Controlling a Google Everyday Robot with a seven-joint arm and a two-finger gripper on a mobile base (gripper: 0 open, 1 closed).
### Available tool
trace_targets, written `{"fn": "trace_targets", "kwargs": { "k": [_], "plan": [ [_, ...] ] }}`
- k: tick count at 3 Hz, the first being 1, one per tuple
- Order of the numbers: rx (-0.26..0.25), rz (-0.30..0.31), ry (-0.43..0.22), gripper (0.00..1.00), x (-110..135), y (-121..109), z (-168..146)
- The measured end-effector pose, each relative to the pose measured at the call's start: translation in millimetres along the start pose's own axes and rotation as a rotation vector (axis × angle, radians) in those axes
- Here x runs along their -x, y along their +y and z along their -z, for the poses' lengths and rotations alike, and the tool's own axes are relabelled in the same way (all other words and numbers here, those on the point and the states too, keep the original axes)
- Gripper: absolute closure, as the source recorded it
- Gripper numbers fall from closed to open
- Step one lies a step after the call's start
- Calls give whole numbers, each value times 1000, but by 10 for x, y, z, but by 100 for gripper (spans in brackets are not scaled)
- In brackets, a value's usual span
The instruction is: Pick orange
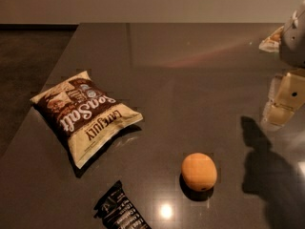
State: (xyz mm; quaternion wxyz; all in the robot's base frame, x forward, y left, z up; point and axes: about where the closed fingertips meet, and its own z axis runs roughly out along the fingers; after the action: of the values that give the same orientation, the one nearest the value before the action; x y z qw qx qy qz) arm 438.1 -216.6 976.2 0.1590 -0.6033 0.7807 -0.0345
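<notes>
Camera view: we spot the small round matte orange [199, 171] near the front edge of the dark glossy bench [190, 70]; the cream gripper [285, 100] hovers by the right edge, spread wide open.

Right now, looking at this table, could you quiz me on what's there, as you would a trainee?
1. Where is the gripper relative to the orange?
A) clamped on it
B) at the right edge of the view, apart from it
C) lying flat beside it on the table
2. True or false: the chip bag lies left of the orange in the view, not touching it.
3. Fill in: the black wrapper lies at the view's ____ edge.

Key: 1 B; 2 true; 3 bottom.
</notes>
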Motion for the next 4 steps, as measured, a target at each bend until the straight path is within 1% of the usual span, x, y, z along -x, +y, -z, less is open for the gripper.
{"fn": "trace_targets", "kwargs": {
  "k": [1, 2, 3, 4],
  "plan": [
    [0, 0, 0, 0, 0, 0, 0],
    [14, 17, -31, 0, 40, 98, -12],
    [42, 76, -108, 0, 151, 381, -75],
    [85, 139, -191, 0, 271, 667, -210]
  ]
}}
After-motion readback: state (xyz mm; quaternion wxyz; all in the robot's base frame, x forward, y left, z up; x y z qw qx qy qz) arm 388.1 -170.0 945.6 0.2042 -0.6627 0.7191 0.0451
